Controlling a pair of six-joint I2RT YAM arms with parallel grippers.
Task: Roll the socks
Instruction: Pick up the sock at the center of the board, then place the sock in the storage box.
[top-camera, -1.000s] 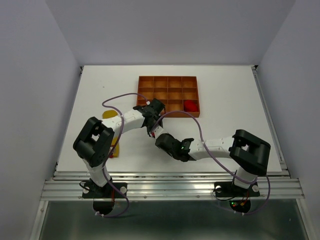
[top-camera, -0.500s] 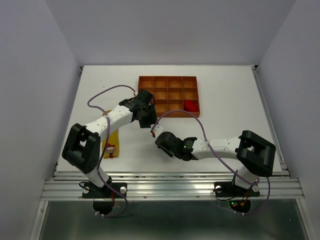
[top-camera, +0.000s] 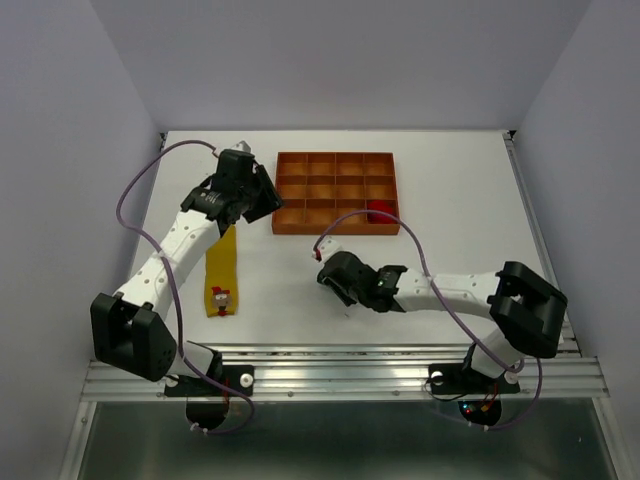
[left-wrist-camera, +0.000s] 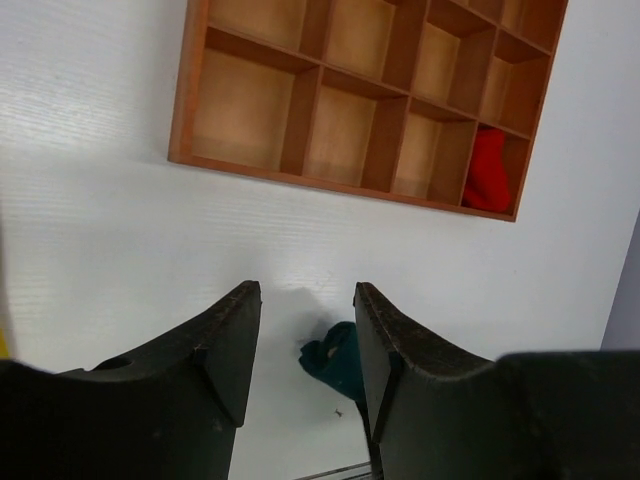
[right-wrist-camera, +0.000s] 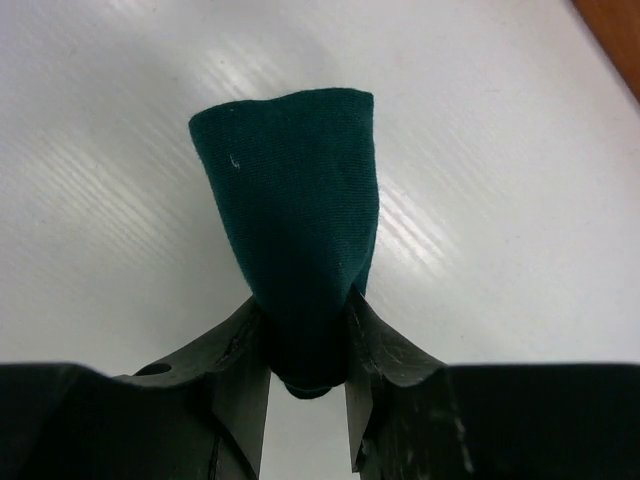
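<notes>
My right gripper (right-wrist-camera: 305, 310) is shut on the dark teal-green sock (right-wrist-camera: 290, 220), a folded bundle held over the white table; in the top view this gripper (top-camera: 332, 276) is at the table's middle front. The teal sock also shows far below in the left wrist view (left-wrist-camera: 330, 358). My left gripper (left-wrist-camera: 305, 295) is open and empty, raised by the tray's left edge (top-camera: 262, 197). The yellow sock (top-camera: 222, 270) lies flat at the left. The red sock (top-camera: 380, 210) sits bundled in the tray's near right compartment, and also shows in the left wrist view (left-wrist-camera: 487, 170).
The orange-brown compartmented tray (top-camera: 300, 160) stands at the back middle of the table; its other compartments hold nothing (left-wrist-camera: 240, 110). Purple cables loop over both arms. White walls close in the table on the left, right and back.
My left arm has swung away from the right gripper, back and to the left, up to the tray's left edge. The right gripper has kept its hold and risen slightly.
</notes>
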